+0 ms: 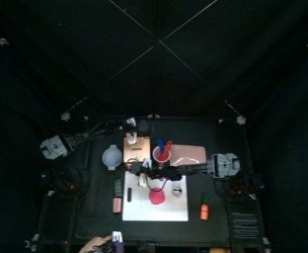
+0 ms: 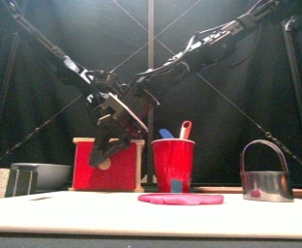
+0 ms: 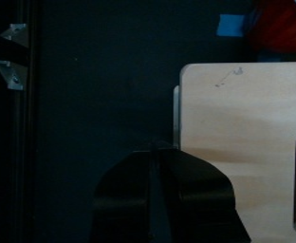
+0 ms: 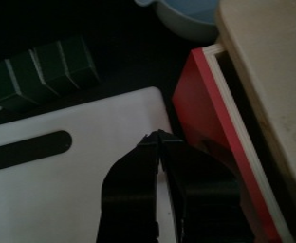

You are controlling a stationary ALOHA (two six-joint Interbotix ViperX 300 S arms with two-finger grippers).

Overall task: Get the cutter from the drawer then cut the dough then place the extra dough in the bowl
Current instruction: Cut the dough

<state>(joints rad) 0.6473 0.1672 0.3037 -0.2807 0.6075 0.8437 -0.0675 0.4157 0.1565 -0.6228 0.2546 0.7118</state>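
The pale wooden box (image 1: 133, 146) stands behind the white cutting board (image 1: 141, 225). Its red drawer front (image 4: 204, 114) stands a little out from the box, with a dark gap behind it. My right gripper (image 4: 157, 142) is shut and empty, its tips at the drawer front's edge over the board (image 4: 75, 190). My left gripper (image 3: 163, 157) is shut and empty above the box's top (image 3: 246, 114), near its edge. A flat pink dough disc (image 2: 180, 199) lies on the board. The metal cutter (image 2: 265, 180) stands upright to its right. The blue-grey bowl (image 1: 111, 155) sits left of the box.
A red cup (image 2: 173, 163) with a blue and a red knife stands beside the box, behind the dough. The dark green sushi roll (image 4: 39, 68) lies left of the board. A small orange toy (image 1: 204, 210) lies right of the board.
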